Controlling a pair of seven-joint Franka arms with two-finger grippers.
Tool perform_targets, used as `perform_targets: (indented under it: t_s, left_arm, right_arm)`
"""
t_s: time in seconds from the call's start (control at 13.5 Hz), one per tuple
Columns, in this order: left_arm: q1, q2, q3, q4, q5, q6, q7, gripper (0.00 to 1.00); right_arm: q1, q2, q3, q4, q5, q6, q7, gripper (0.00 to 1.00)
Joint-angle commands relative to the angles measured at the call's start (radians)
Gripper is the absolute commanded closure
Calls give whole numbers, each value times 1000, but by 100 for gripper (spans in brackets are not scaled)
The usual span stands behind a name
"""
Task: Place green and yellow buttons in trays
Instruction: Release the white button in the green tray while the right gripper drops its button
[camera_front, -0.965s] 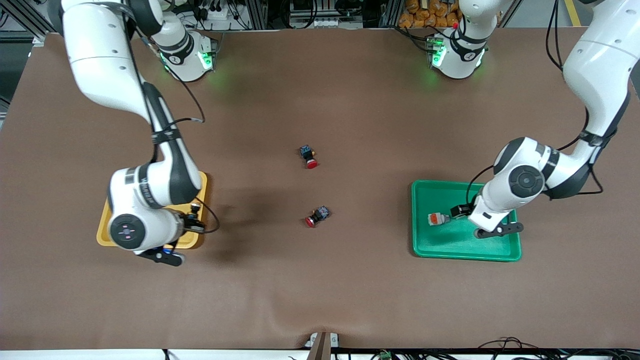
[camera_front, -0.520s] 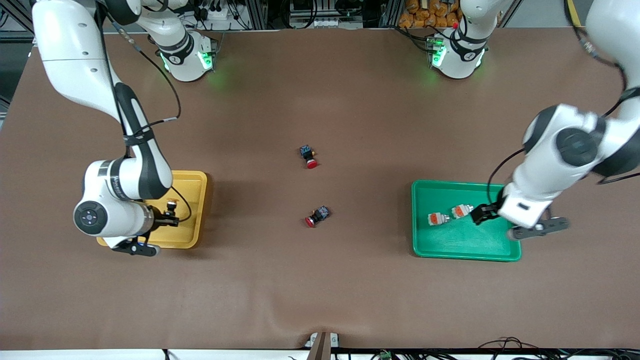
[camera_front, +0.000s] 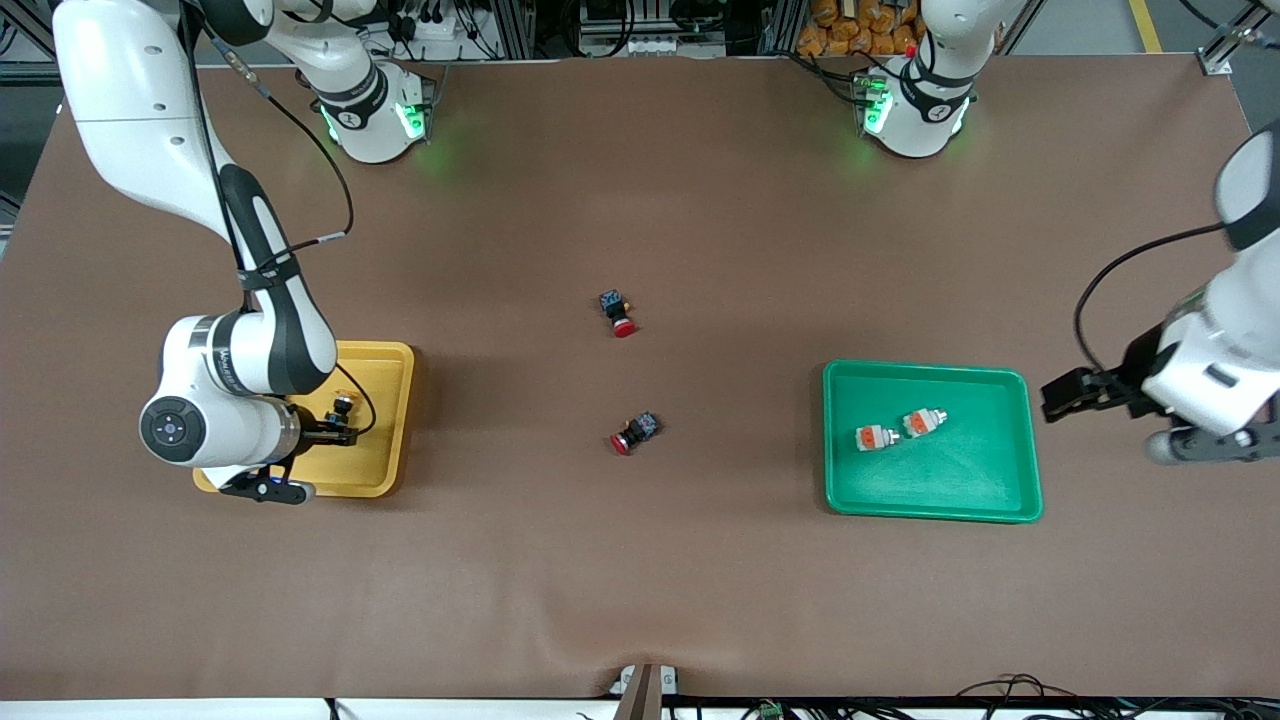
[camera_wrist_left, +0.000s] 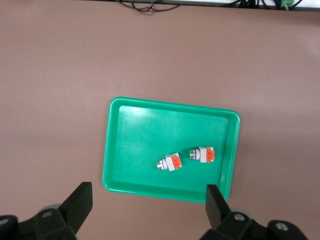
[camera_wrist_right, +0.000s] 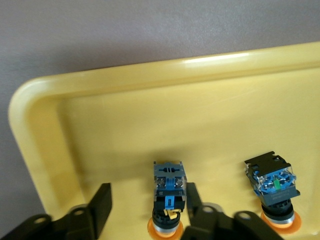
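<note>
Two white-grey buttons with orange bands (camera_front: 872, 437) (camera_front: 922, 421) lie side by side in the green tray (camera_front: 960, 480). My left gripper (camera_front: 1065, 395) is open and empty, up over the bare table past the tray's edge toward the left arm's end. The left wrist view shows the tray (camera_wrist_left: 135, 145) and both buttons (camera_wrist_left: 169, 163) (camera_wrist_left: 202, 154) beyond my left gripper (camera_wrist_left: 147, 205). My right gripper (camera_front: 335, 430) is open low over the yellow tray (camera_front: 385, 420). One orange-capped button (camera_wrist_right: 169, 192) lies between its fingers (camera_wrist_right: 102, 202). A second one (camera_wrist_right: 272, 187) lies beside it.
Two red-capped dark buttons lie on the brown mat mid-table, one (camera_front: 618, 312) nearer the bases, one (camera_front: 635, 432) nearer the front camera. The arm bases stand along the table's top edge.
My left gripper let go of the second white-grey button in the green tray and lifted away toward the left arm's end. My right arm shifted over the yellow tray, lowering a button there and opening on it.
</note>
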Motion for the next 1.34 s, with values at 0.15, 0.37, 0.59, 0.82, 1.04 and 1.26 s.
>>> perform_targets:
  t_s: [0.15,0.37,0.59,0.82,1.04,1.26]
  left_arm:
    - [70,-38,-114,67,-66,-53,88,0]
    - [91,-94,-120,67,-67,-86,90,0]
    - [90,-139,-114,65,-76,-95,93,0]
    - [100,-153,-115,64,-86,-101,145,0]
    - [96,-196,-61,62,-146,-96,168,0]
    - [-72,-292,227,44,-335,-87,208,0]
  right_arm:
    - [-6,-75,12,118,10,-182,-4,0]
    - [-5,-78,12,312,4,-375,-22,0]
    - [-10,-78,9,512,-1,-575,-23,0]
    - [-3,-167,13,536,4,-594,-47,0]
    - [-13,-256,4,540,-5,-644,-57,0]
    - [-46,-339,6,546,20,-715,-57,0]
